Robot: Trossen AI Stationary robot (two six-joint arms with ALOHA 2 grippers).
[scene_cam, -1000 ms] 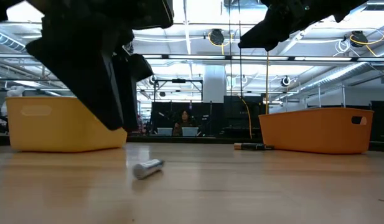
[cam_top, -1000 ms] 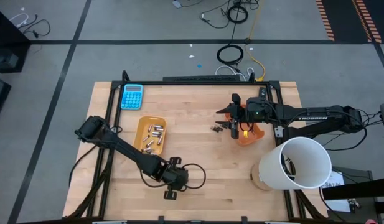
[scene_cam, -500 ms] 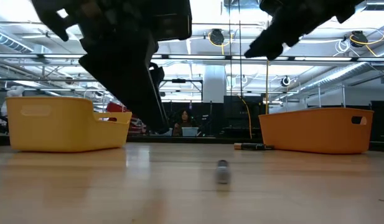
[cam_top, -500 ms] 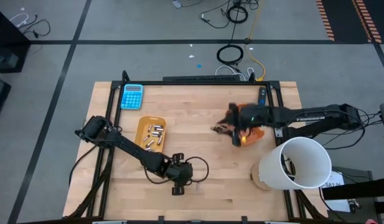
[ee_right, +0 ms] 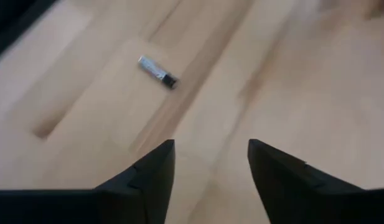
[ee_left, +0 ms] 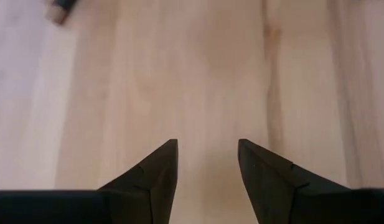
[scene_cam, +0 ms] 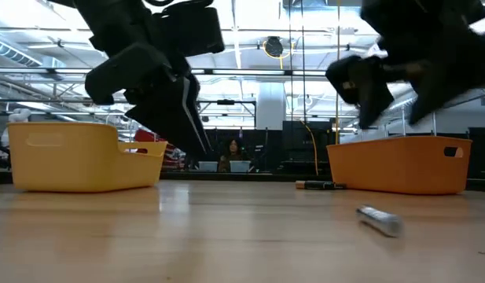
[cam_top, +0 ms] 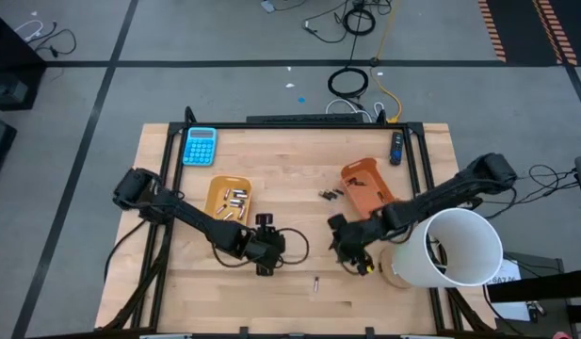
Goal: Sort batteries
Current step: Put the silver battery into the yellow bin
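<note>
**Loose battery lies near the front edge, both grippers empty**

One silvery battery (cam_top: 315, 282) lies alone on the bare wood toward the near edge of the table (cam_top: 299, 169), between the two arms. The right gripper (ee_right: 210, 163) hovers over the boards just right of it, fingers apart and holding nothing. The left gripper (ee_left: 207, 163) hangs just left of it, also spread and empty.

That little cylinder looks hard, smooth and light, so it will probably roll at a nudge. The safest hold is likely across its middle, fingers square to its length.

More silvery batteries sit in the yellow tray (cam_top: 228, 205) at left. A few dark ones (cam_top: 330, 194) lie beside the orange tray (cam_top: 365, 186). There is open board all round, though the near edge is close.
</note>
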